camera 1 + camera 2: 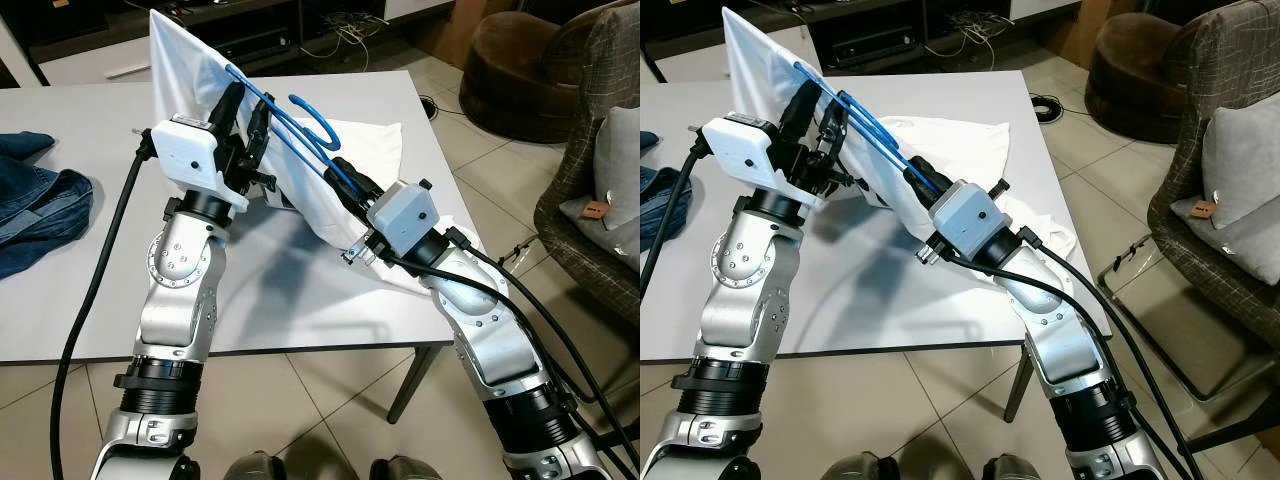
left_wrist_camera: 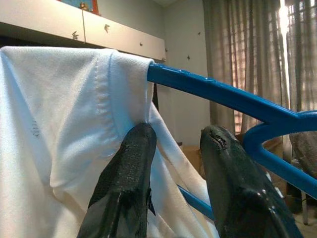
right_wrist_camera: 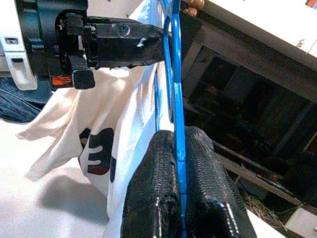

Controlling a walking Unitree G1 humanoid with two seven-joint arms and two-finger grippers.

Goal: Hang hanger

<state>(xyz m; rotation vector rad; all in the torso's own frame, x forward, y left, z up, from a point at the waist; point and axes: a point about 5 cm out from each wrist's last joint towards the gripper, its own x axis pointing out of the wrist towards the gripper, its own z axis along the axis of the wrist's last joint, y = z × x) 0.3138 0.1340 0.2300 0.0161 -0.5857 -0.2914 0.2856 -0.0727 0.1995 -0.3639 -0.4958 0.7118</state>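
Blue hanger (image 1: 290, 135): long axis running 10-to-4 o'clock; right end effector (image 3: 177, 196) clamping its lower arm, left end effector (image 2: 171, 163) parting beside the shirt (image 1: 190, 70) shoulder.

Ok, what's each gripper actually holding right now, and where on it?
Right gripper: shut on the blue hanger, clamping a shoulder arm. Left gripper: fingers at the white shirt by the hanger's shoulder end; a gap shows between them.

1. The white table (image 1: 300, 310) has bare room in front, between the two arms.
2. The white shirt (image 1: 185, 60) on the blue hanger (image 1: 300, 135) stands up in the middle and blocks the way across.
3. Blue jeans (image 1: 40, 210) lie at the table's left edge.
4. A chair (image 1: 1220, 200) stands close on the right.
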